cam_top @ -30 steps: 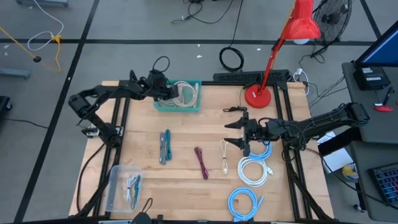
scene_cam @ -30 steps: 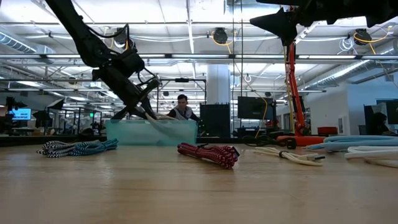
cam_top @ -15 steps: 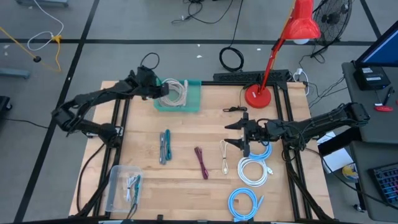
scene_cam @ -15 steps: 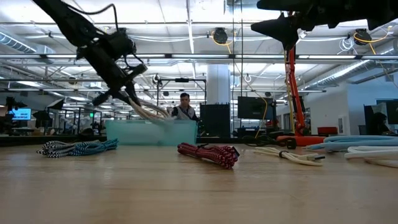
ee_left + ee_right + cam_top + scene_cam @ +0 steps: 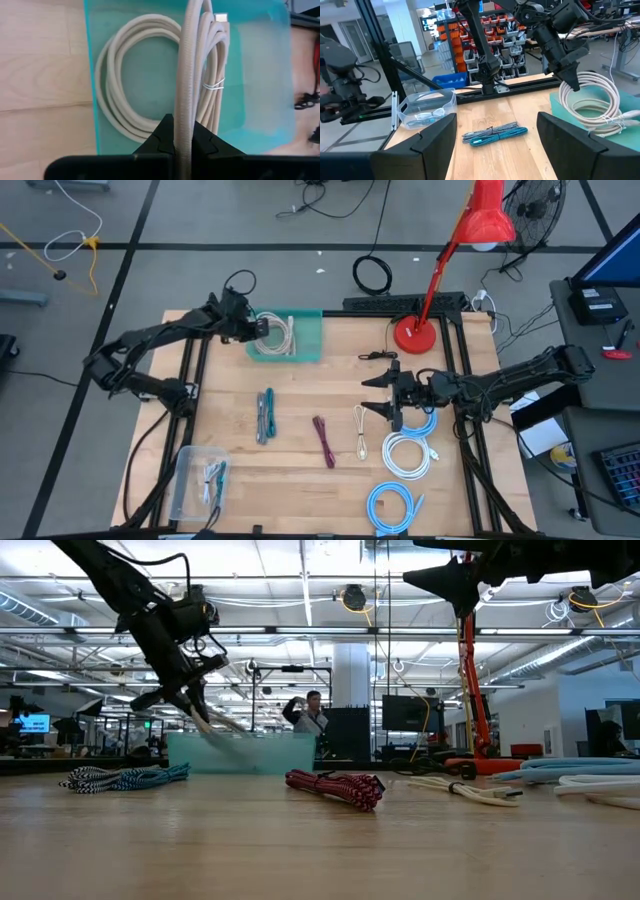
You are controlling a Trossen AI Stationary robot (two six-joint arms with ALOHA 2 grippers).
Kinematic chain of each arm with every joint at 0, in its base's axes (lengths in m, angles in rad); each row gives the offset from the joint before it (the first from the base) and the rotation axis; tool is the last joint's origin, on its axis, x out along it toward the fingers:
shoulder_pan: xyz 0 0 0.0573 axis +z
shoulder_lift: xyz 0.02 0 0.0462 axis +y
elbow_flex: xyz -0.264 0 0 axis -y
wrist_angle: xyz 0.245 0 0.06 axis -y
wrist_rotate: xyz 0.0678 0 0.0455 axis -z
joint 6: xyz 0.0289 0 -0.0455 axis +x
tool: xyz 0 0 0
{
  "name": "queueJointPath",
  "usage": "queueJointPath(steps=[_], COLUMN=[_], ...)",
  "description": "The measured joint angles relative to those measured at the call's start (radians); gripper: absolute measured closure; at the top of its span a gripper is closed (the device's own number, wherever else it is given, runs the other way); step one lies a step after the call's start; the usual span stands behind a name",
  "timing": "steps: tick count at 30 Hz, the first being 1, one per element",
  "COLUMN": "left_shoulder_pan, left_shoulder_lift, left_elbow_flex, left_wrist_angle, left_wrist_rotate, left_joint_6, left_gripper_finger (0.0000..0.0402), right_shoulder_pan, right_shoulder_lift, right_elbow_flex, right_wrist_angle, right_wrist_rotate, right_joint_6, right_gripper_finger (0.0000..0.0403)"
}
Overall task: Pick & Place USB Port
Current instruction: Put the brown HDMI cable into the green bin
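High view, bench contents from left edge to right edge. Clear box [image 5: 199, 480] at the front-left corner, small cables inside. Left gripper [image 5: 254, 327] above the left rim of the teal bin [image 5: 304, 338] at the back edge; fingers [image 5: 162, 140] clamped tight on a strand of the beige cable [image 5: 150, 75], whose coil hangs from the gripper, partly lifted over the bin. Low view shows the same gripper [image 5: 195, 708] raised above the bin [image 5: 250, 752] with strands trailing down into it. Striped teal cable [image 5: 265, 415] on the bench left of centre, bundled. Dark red cable [image 5: 324, 440] at centre, bundled. Short white cable [image 5: 360, 431] just right of it. Right gripper [image 5: 385, 394] hovering over the bench right of centre, beside the short white cable, fingers spread wide, holding nothing. Red lamp [image 5: 412, 334] base at the back edge, right of the bin. White coil [image 5: 408, 454] near the right edge, front of the right gripper. Blue coil [image 5: 392, 506] at the front-right corner. Second blue cable [image 5: 424, 423] under the right arm, partly hidden. Person [image 5: 313, 718] in the room beyond the bench, seen in the low view.
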Motion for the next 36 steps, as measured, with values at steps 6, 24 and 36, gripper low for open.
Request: queueJointPath(steps=[6, 24, 36], left_shoulder_pan=[0.0, 0.002, -0.024], left_shoulder_lift=[0.046, 0.061, 0.061], left_elbow_flex=[0.0, 0.0, 0.0], left_wrist_angle=[0.008, -0.026, -0.023], left_wrist_rotate=[-0.004, -0.11, -0.152], left_joint_6=[0.002, 0.09, 0.107], left_gripper_finger=[0.0387, 0.0339, 0.0209], right_shoulder_pan=[0.0, 0.0, 0.0], right_shoulder_lift=[0.0, 0.0, 0.0], right_elbow_flex=[-0.001, -0.001, -0.001], right_wrist_angle=[-0.007, -0.007, -0.007], right_wrist_rotate=[0.0, -0.003, -0.001], right_joint_6=[-0.003, -0.003, -0.003], right_gripper_finger=[0.0138, 0.0138, 0.0138])
